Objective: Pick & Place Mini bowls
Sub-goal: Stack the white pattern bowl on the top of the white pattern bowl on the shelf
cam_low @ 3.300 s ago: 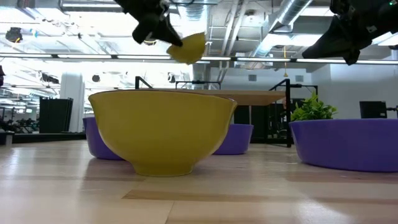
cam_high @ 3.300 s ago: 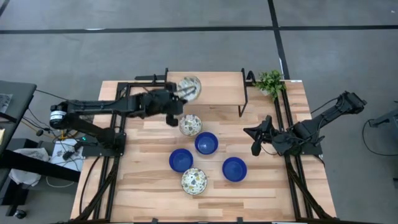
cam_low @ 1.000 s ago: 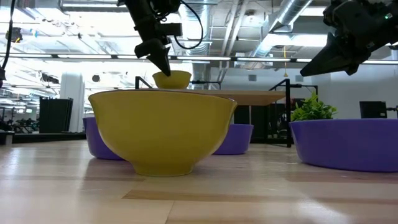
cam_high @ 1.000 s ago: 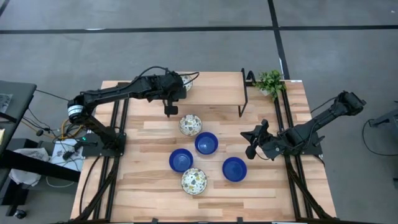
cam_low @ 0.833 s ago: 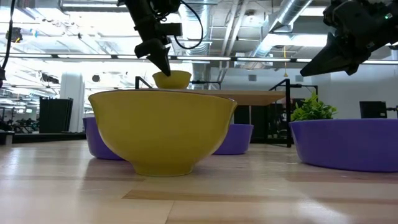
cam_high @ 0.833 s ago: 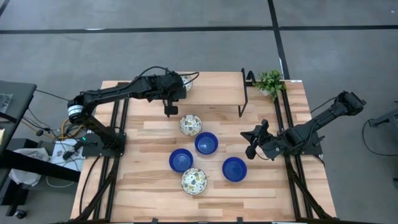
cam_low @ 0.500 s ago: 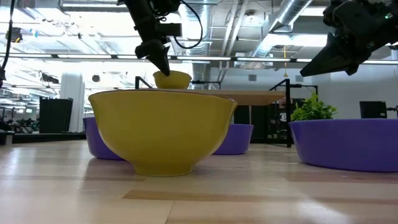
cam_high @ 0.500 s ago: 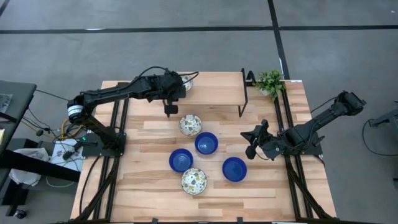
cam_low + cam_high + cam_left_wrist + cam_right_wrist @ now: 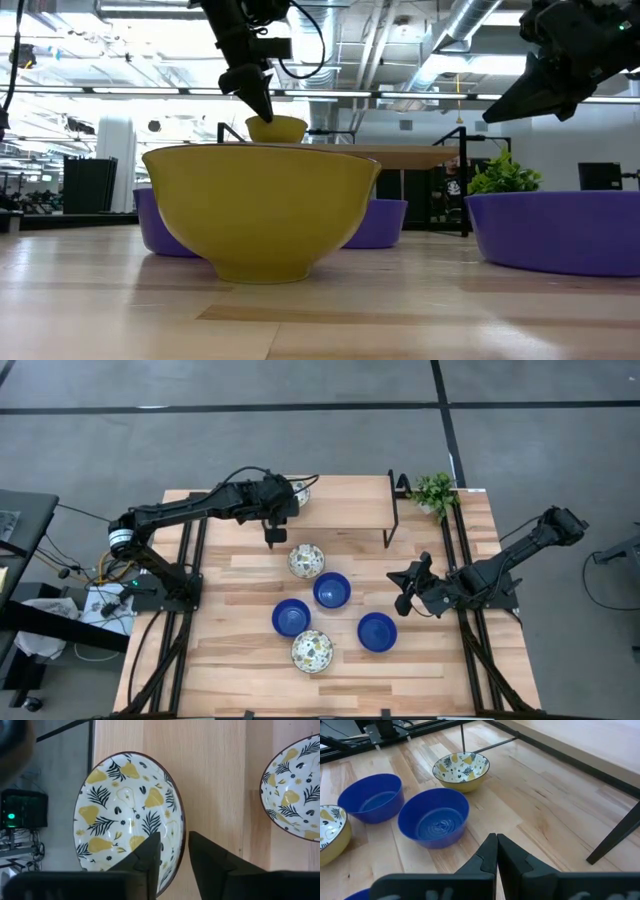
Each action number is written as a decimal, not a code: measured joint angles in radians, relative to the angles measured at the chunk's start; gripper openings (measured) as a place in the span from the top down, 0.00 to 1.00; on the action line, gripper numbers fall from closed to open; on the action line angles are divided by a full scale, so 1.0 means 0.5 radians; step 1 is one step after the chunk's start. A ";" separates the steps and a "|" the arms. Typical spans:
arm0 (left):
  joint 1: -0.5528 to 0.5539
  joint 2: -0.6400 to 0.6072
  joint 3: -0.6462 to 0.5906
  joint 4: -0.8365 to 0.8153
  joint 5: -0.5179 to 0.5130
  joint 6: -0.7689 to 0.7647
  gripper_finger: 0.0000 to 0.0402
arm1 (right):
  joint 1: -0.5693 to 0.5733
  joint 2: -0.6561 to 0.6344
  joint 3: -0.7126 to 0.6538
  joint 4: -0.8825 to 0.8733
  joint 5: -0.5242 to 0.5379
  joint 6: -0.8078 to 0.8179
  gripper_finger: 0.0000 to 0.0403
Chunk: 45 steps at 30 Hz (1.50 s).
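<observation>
On the raised shelf (image 9: 340,500), left claw (image 9: 172,852) straddles patterned bowl (image 9: 130,820) rim, slightly spread; glossy, slippery, rim-grip best.

One patterned bowl (image 9: 299,494) sits on the raised shelf (image 9: 350,500) at the tabletop's (image 9: 240,610) far edge, with the left pincer (image 9: 288,501) over its rim. Below the shelf, five bowls cluster mid-table — a patterned bowl (image 9: 306,560) farthest back, three plain bowls (image 9: 331,590) in front of it, another patterned one (image 9: 312,651) nearest. A plant (image 9: 434,491) stands at the far right corner; the right pincer (image 9: 400,582) hovers right of the cluster.
</observation>
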 joint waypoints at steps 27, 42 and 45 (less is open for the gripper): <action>-0.095 -0.125 -0.001 0.011 -0.246 0.008 0.63 | 0.000 0.000 0.000 0.000 0.010 -0.001 1.00; -0.430 -0.424 -0.001 0.016 -0.230 -0.162 0.63 | 0.000 0.000 0.000 0.010 0.013 -0.001 1.00; -0.496 -0.426 -0.001 0.016 -0.230 -0.209 0.63 | 0.000 0.000 0.000 0.014 0.012 -0.001 1.00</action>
